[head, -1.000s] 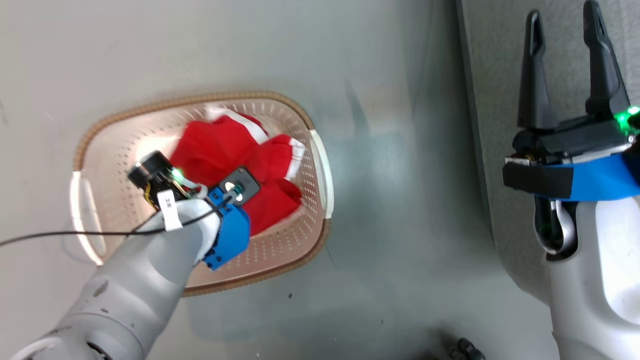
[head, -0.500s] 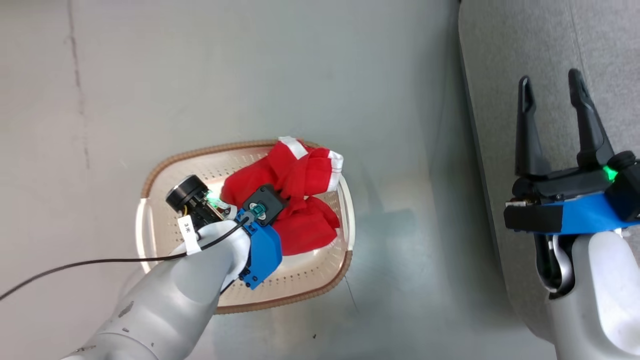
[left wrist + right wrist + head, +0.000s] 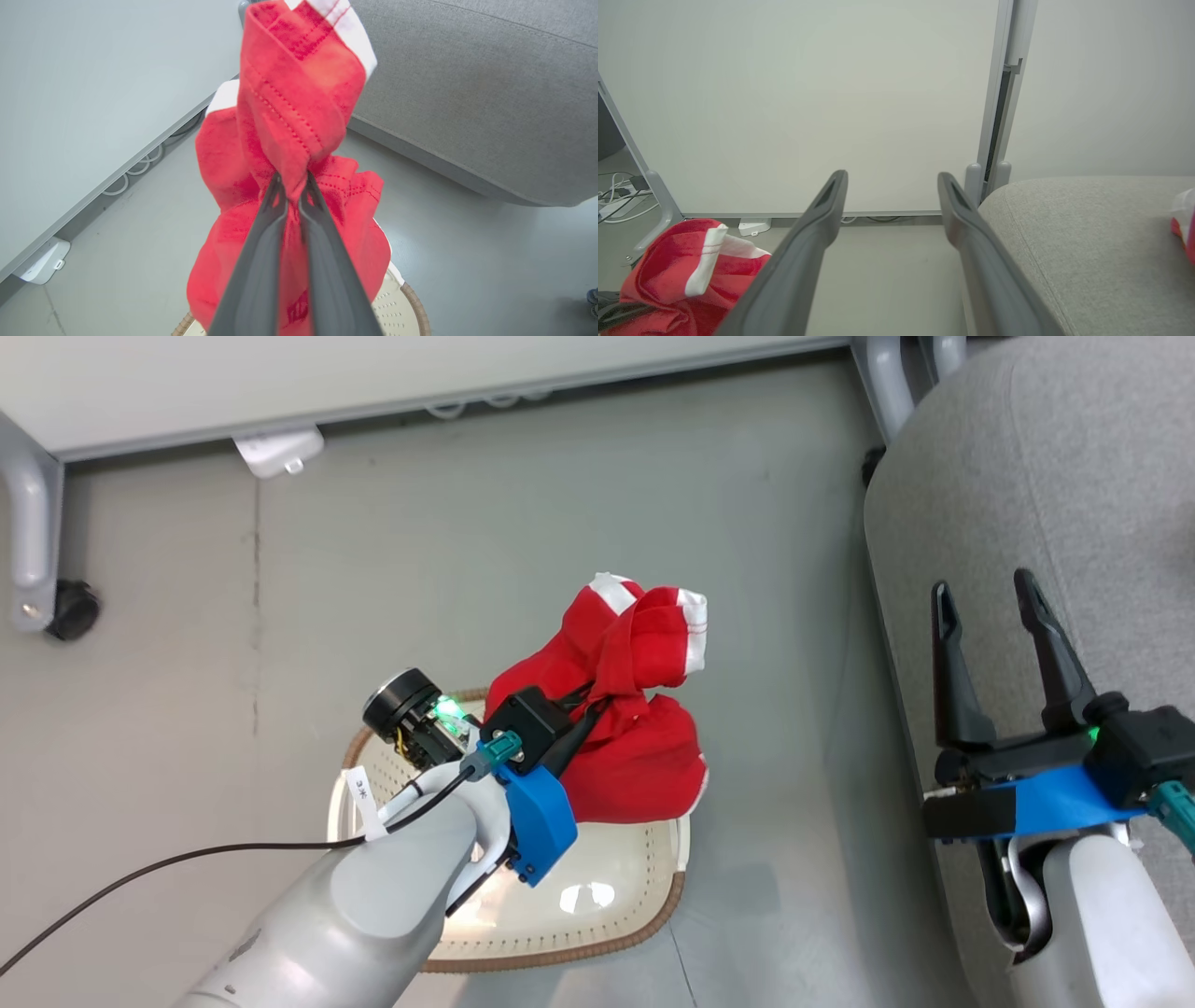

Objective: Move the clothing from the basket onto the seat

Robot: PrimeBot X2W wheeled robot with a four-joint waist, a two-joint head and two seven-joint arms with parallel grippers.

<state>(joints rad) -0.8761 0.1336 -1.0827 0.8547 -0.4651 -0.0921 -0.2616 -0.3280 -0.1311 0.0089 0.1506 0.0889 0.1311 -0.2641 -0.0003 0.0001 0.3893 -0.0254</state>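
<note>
My left gripper (image 3: 597,698) is shut on a bunched red garment with white trim (image 3: 635,747), which hangs lifted above the cream basket (image 3: 667,905). In the left wrist view the fingertips (image 3: 292,182) pinch a fold of the red clothing (image 3: 299,116), with the basket's brown rim (image 3: 417,305) showing below. The basket's floor lies bare where I can see it. My right gripper (image 3: 980,586) is open and empty over the edge of the light grey seat (image 3: 1036,467). From the right wrist, the gripper (image 3: 892,177) stands open beside the seat (image 3: 1087,242) and the clothing (image 3: 677,270).
A white panel on grey legs with a castor (image 3: 70,609) stands along the far side, with a white power strip (image 3: 277,453) under it. A black cable (image 3: 187,851) trails from my left arm. A small red and pale thing (image 3: 1183,219) lies on the seat.
The head camera has risen and tilted. My left gripper has lifted the red clothing up out of the basket. The right gripper stays open.
</note>
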